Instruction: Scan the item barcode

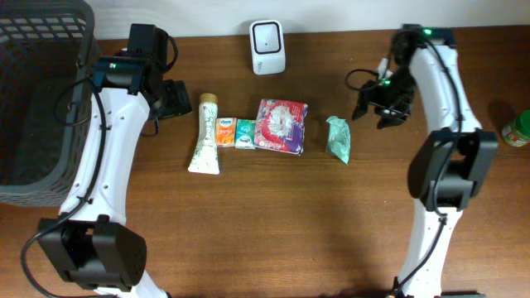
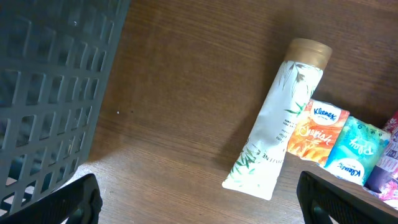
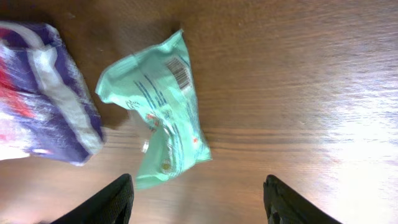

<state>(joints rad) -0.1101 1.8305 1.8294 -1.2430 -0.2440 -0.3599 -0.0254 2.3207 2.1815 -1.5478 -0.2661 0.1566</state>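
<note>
While your right gripper point(image 3: 198, 186) hangs with its fingers spread and nothing between them, the mint-green sachet point(image 3: 158, 115) lies flat on the wooden table point(image 3: 311, 93) just ahead of it, touching neither finger. Its barcode point(image 3: 181, 71) faces up near the far end. My read is that you are at the pick-up step: come down, close on the sachet away from the barcode, then carry it to the white scanner point(image 1: 267, 45) at the back of the table and turn the code toward its window. The fine print on the sachet is too small to read. Just beside it lies a purple and red pack point(image 3: 43, 93). Your left gripper point(image 2: 199, 199) is also spread wide and empty, above a bamboo-print tube point(image 2: 280, 118) with a tan cap. Next to the tube sits an orange pack marked Kleenex point(image 2: 320, 130), then a teal pack point(image 2: 357, 149) whose script I cannot make out, and a grey basket point(image 2: 50, 93) stands off to the side.
</note>
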